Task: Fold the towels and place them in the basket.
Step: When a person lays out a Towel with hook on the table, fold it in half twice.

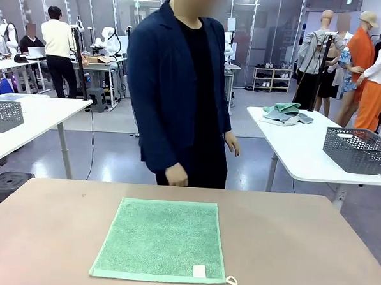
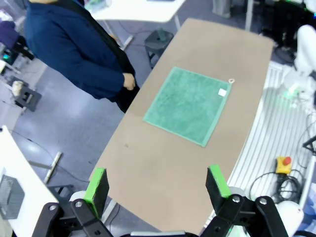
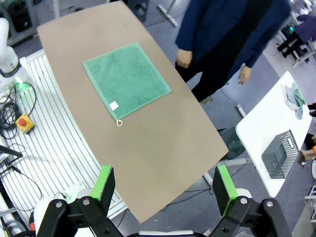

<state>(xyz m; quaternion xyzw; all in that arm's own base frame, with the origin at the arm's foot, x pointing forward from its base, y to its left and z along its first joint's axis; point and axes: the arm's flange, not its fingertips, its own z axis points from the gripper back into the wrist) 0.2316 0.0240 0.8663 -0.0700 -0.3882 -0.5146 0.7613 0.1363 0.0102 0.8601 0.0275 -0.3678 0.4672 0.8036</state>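
Observation:
A green towel (image 1: 160, 240) lies spread flat on the brown table (image 1: 293, 250), with its white label and corner loop at the near right corner. Both wrist views look down on the towel (image 2: 190, 104) (image 3: 126, 80) from high above. My left gripper (image 2: 157, 174) hangs open over the table's end, holding nothing. Over the opposite end, my right gripper (image 3: 164, 174) is open too, its green pads wide apart. The basket is on the white table to the right.
A person in a dark jacket (image 1: 181, 84) stands at the far edge, hands down by the table. White neighbouring tables carry grey lattice bins (image 1: 359, 150) (image 1: 3, 115) and a pile of cloths (image 1: 286, 113). Cables and a red stop button (image 2: 283, 163) lie beside the table.

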